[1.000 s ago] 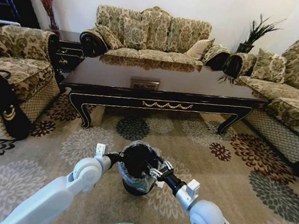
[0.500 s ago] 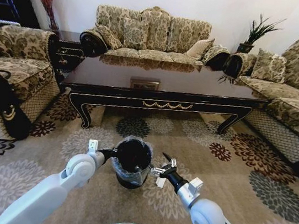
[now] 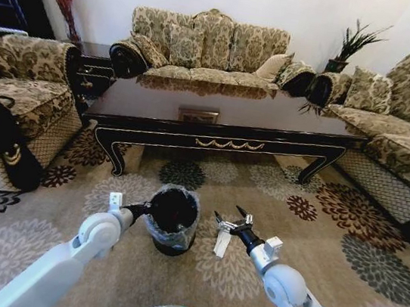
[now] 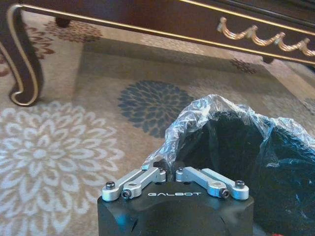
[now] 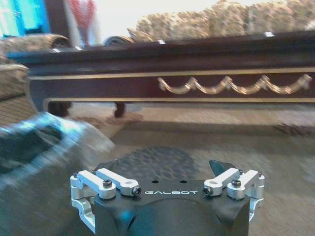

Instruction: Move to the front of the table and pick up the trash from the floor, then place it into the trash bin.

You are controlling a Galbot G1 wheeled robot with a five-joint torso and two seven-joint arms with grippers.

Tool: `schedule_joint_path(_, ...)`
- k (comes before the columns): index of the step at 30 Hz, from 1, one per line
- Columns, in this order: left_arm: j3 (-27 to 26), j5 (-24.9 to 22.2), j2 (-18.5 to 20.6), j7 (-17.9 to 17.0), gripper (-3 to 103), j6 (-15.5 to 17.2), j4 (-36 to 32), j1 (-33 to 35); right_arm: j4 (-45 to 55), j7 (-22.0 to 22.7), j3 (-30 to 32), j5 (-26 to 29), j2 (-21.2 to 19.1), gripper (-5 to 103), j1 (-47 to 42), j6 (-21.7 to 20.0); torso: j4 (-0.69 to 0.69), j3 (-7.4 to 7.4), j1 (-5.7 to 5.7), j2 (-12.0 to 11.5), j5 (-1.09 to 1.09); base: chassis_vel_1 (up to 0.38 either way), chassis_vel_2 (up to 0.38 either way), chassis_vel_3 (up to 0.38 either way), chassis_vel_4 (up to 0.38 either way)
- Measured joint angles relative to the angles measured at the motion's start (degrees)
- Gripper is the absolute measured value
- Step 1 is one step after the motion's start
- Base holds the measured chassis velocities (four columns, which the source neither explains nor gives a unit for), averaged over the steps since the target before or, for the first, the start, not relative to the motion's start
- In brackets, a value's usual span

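Note:
The black trash bin (image 3: 171,221) with its crinkled liner (image 4: 216,110) stands on the patterned floor (image 3: 330,240) in front of the dark table (image 3: 217,121). My left gripper (image 3: 145,208) is shut on the bin's near left rim, its fingertips tucked under the liner (image 4: 172,164). My right gripper (image 3: 230,218) hovers open just right of the bin, apart from it, and holds nothing. A white oblong piece of trash (image 3: 221,242) lies on the carpet right under that gripper. In the right wrist view the open right gripper (image 5: 165,164) faces the table's gold-scrolled edge (image 5: 231,86).
Sofas (image 3: 205,46) ring the table on the left, back and right. The table's curved leg (image 4: 22,64) stands left of the bin. Open carpet spreads to the right of my right arm.
My left arm has drawn the bin to the left and slightly away from me. My right gripper has come off the bin's rim and moved right, uncovering more of the white piece.

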Motion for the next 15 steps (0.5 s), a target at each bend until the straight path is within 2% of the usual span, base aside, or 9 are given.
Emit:
schedule_joint_path(8,-6.5,-0.6,0.0,2.7,4,-0.9,0.4,4.7,-11.0,0.2,-1.9,-1.5,2.7,100,4.8,1.2,0.03,0.00,0.00,0.0,0.00,0.000,0.000,0.000,0.000)
schedule_joint_path(15,-6.8,-1.2,0.0,3.0,4,-1.2,1.4,3.9,-17.9,0.4,-1.7,-3.7,4.8,100,5.3,2.0,0.00,0.00,0.00,0.0,-0.01,0.000,0.000,0.000,0.000)
